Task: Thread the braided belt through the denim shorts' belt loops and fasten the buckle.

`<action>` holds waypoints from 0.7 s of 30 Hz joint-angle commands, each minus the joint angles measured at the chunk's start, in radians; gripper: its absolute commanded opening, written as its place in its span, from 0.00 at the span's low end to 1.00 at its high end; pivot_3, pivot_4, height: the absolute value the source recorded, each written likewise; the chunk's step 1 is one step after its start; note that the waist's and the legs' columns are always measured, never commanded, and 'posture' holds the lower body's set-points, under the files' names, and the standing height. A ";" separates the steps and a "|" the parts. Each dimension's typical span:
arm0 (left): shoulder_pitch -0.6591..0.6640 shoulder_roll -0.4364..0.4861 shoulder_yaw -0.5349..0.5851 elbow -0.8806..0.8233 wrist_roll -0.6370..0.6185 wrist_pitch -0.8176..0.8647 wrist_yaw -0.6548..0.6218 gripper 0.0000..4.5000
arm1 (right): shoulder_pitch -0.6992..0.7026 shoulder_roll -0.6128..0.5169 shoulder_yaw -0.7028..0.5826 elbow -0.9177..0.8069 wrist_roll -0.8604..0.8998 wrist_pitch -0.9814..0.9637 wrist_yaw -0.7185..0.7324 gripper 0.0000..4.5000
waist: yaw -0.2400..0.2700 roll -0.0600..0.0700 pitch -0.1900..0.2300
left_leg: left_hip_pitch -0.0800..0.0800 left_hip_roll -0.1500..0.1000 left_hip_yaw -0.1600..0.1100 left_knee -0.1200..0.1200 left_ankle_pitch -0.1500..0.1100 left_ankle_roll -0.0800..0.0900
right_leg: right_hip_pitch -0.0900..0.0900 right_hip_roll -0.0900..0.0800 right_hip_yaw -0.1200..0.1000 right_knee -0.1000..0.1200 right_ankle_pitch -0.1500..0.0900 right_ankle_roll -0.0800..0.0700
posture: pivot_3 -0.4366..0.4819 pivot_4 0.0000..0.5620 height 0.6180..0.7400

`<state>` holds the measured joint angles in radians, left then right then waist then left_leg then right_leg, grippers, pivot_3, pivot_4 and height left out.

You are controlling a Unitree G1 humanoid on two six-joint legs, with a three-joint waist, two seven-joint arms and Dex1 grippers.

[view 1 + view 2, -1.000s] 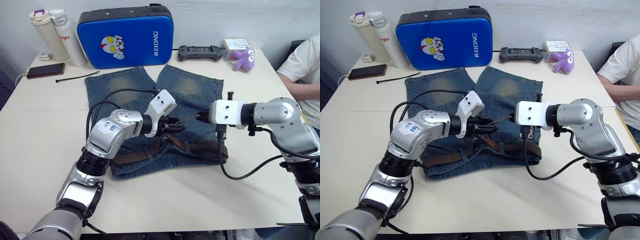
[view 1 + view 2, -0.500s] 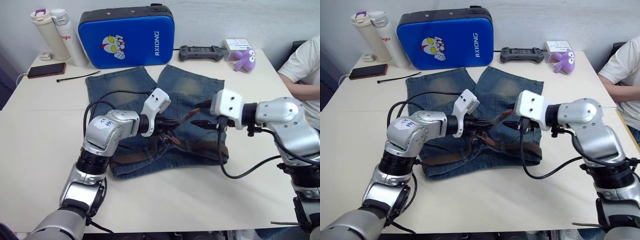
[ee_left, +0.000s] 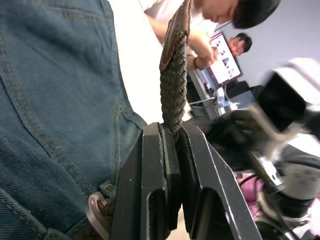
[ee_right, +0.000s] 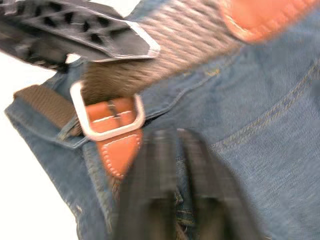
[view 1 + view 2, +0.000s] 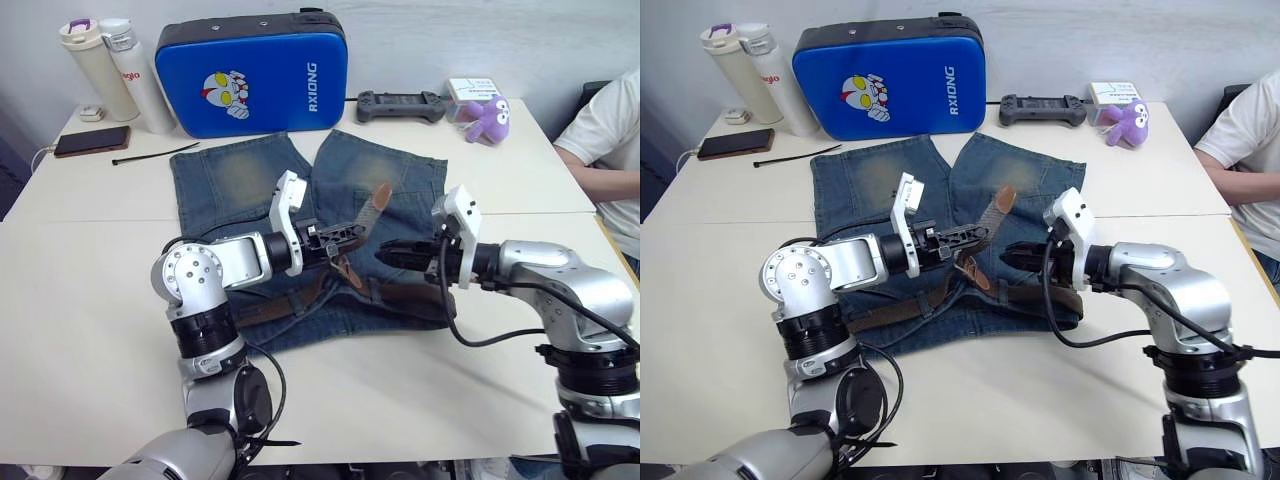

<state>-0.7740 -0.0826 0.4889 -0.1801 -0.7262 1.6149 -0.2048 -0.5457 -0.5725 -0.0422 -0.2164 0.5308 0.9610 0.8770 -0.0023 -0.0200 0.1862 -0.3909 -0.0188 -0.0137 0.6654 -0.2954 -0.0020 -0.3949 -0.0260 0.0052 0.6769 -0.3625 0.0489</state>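
On a pale counter (image 5: 80, 300) with a wall behind, faded blue denim shorts (image 5: 400, 190) lie flat, waistband nearest. The brown woven braided belt (image 5: 374, 210) runs along that waistband, its tan-tipped free end lifted up. The left tool (image 5: 345, 234) is clamped on this raised strap, just above the silver rectangular buckle (image 4: 107, 116). The right tool (image 5: 384, 252) hovers just beside it, fingers together, holding nothing. Beyond stand a blue padded case (image 5: 250, 72) and a purple plush toy (image 5: 485, 118).
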 commanded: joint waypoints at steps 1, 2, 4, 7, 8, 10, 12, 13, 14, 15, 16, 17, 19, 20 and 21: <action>0.000 0.020 0.052 -0.039 -0.084 0.000 0.067 0.00 | -0.027 0.037 0.037 0.018 0.032 -0.007 0.007 0.01 | -0.001 0.000 0.000 | 0.000 0.000 0.000 0.000 0.000 0.000 | 0.000 0.000 0.000 0.000 0.000 0.000 | 0.48 0.27 1.00; -0.002 0.022 0.066 -0.037 -0.097 0.000 0.085 0.00 | -0.028 0.040 0.047 0.021 0.031 -0.012 0.012 0.01 | -0.001 0.000 0.000 | 0.000 0.000 0.000 0.000 0.000 0.000 | 0.000 0.000 0.000 0.000 0.000 0.000 | 0.48 0.27 1.00; 0.000 0.037 0.079 -0.035 -0.130 0.000 0.115 0.00 | -0.032 0.061 0.063 0.022 0.038 -0.019 0.013 0.01 | 0.000 0.000 0.000 | 0.000 0.000 0.000 0.000 0.000 0.000 | 0.000 0.000 0.000 0.000 0.000 0.000 | 0.48 0.27 1.00; 0.025 0.052 0.135 -0.036 -0.223 0.000 0.163 0.00 | -0.034 0.109 0.087 0.016 0.067 -0.009 0.015 0.01 | 0.000 0.000 0.000 | 0.000 0.000 0.000 0.000 0.000 0.000 | 0.000 0.000 0.000 0.000 0.000 0.000 | 0.48 0.27 1.00; 0.038 0.063 0.140 -0.039 -0.246 0.000 0.177 0.00 | -0.034 0.121 0.091 0.015 0.073 -0.001 0.009 0.01 | -0.002 0.000 0.000 | 0.000 0.000 0.000 0.000 0.000 0.000 | 0.000 0.000 0.000 0.000 0.000 0.000 | 0.48 0.27 1.00; 0.061 0.076 0.144 -0.040 -0.293 0.000 0.209 0.00 | -0.025 0.111 0.155 0.026 0.013 -0.044 0.007 0.01 | -0.004 0.000 0.000 | 0.000 0.000 0.000 0.000 0.000 -0.001 | 0.000 0.000 0.000 0.000 0.000 0.000 | 0.48 0.27 1.00; 0.082 0.081 0.138 -0.048 -0.338 0.000 0.239 0.00 | -0.023 0.124 0.185 0.044 -0.009 -0.059 -0.008 0.01 | -0.002 0.000 0.000 | 0.000 0.000 0.000 0.000 0.000 -0.001 | 0.000 0.000 0.000 -0.001 0.000 0.000 | 0.48 0.27 1.00; 0.095 0.082 0.124 -0.058 -0.358 0.000 0.250 0.00 | -0.024 0.120 0.204 0.053 -0.015 -0.040 -0.013 0.01 | -0.001 0.000 0.000 | 0.000 0.000 0.000 0.000 0.000 -0.001 | 0.000 0.000 0.000 -0.001 0.000 0.000 | 0.48 0.27 1.00; 0.104 0.084 0.114 -0.065 -0.376 0.000 0.262 0.00 | -0.026 0.115 0.219 0.060 -0.021 -0.027 -0.016 0.01 | -0.001 0.000 0.000 | 0.000 0.000 0.000 0.000 0.000 -0.001 | 0.000 0.000 0.000 -0.001 0.000 0.000 | 0.48 0.27 1.00; 0.116 0.085 0.099 -0.079 -0.395 0.000 0.258 0.00 | -0.025 0.098 0.240 0.059 -0.026 -0.019 -0.003 0.01 | -0.001 0.000 0.000 | 0.000 0.000 0.000 0.000 0.000 -0.001 | 0.000 0.000 0.000 -0.001 0.000 0.000 | 0.48 0.27 1.00; 0.124 0.087 0.088 -0.088 -0.412 0.000 0.258 0.00 | -0.024 0.085 0.255 0.059 -0.028 -0.014 0.006 0.01 | -0.001 0.000 0.000 | 0.000 0.000 0.000 0.000 0.000 -0.001 | 0.000 0.000 0.000 -0.001 0.000 0.000 | 0.48 0.27 1.00; 0.129 0.084 0.084 -0.097 -0.424 0.000 0.261 0.00 | -0.026 0.063 0.276 0.058 -0.042 -0.011 0.011 0.01 | -0.001 0.000 0.000 | 0.000 0.000 0.000 0.000 0.000 -0.001 | 0.000 0.000 0.000 -0.001 0.000 0.000 | 0.48 0.27 1.00; 0.135 0.079 0.085 -0.108 -0.426 -0.001 0.275 0.00 | -0.035 0.018 0.322 0.062 -0.090 -0.035 0.022 0.01 | -0.002 0.000 0.000 | 0.001 0.000 0.000 0.000 0.000 -0.001 | 0.000 0.000 0.000 -0.001 0.000 0.000 | 0.48 0.27 1.00; 0.137 0.076 0.085 -0.112 -0.421 -0.002 0.283 0.00 | -0.040 -0.004 0.344 0.065 -0.115 -0.055 0.029 0.01 | -0.002 0.000 0.000 | 0.001 0.000 0.000 0.000 0.000 -0.001 | 0.000 0.000 0.000 -0.001 0.000 0.000 | 0.48 0.27 1.00; 0.139 0.069 0.088 -0.111 -0.418 -0.011 0.293 0.00 | -0.056 -0.019 0.348 0.071 -0.125 -0.064 0.037 0.01 | -0.003 0.000 0.000 | 0.001 0.000 0.000 0.000 0.000 -0.001 | 0.000 0.000 0.000 -0.001 0.000 0.000 | 0.48 0.27 1.00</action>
<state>-0.6349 -0.0080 0.5707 -0.2524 -1.1148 1.6177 0.0786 -0.5851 -0.5773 0.2799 -0.1497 0.4395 0.9138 0.9023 -0.0051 -0.0203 0.1860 -0.3897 -0.0188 -0.0138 0.6656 -0.2956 -0.0033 -0.3945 -0.0255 0.0052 0.6754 -0.3625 0.0490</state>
